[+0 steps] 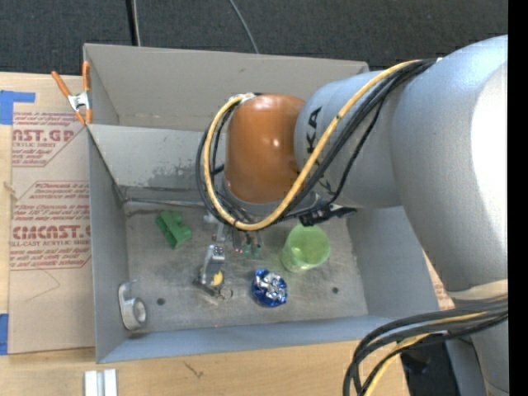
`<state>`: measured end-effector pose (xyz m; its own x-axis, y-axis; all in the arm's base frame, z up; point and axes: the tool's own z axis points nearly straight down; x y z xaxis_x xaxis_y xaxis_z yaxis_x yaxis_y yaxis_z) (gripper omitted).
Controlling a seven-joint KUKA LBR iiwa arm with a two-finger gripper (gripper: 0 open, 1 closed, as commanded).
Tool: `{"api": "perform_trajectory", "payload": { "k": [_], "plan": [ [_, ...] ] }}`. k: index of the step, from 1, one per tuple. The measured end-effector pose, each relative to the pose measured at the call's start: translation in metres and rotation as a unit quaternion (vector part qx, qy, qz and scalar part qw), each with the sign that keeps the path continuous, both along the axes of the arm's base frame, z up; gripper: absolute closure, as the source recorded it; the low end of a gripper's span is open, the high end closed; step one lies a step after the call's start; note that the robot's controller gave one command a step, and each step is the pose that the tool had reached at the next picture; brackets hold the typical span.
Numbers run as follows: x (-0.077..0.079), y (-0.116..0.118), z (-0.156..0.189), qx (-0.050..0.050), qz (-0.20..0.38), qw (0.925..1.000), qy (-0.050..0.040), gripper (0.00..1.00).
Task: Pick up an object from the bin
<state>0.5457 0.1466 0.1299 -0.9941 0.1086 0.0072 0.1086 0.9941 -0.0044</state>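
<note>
My gripper point(216, 256) hangs low under the arm's orange cover point(260, 147), right above a small grey-and-yellow piece point(212, 280) lying mid-floor toward the near wall. I cannot tell whether the gripper is open or closed. The piece looks light, hard and thin, so I judge it prone to skidding and best pinched across its narrow body. A shiny blue crumpled ball point(269, 288) sits just beside it, with a translucent green cup point(305, 247) near. The floor of the grey metal bin point(165, 272) is scuffed and roomy elsewhere.

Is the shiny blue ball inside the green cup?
No, the shiny blue ball lies on the bin floor, outside the light green cup.
</note>
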Motion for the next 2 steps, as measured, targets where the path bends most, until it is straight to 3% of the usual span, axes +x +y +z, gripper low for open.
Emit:
{"api": "perform_trajectory", "payload": {
  "k": [1,2],
  "plan": [
    [0.0171,-0.0273,-0.0497,0.006,-0.067,0.9977,-0.0005,0.0],
    [0.024,-0.0281,-0.0492,0.003,-0.142,0.9899,-0.0002,0.0]
  ]
}}
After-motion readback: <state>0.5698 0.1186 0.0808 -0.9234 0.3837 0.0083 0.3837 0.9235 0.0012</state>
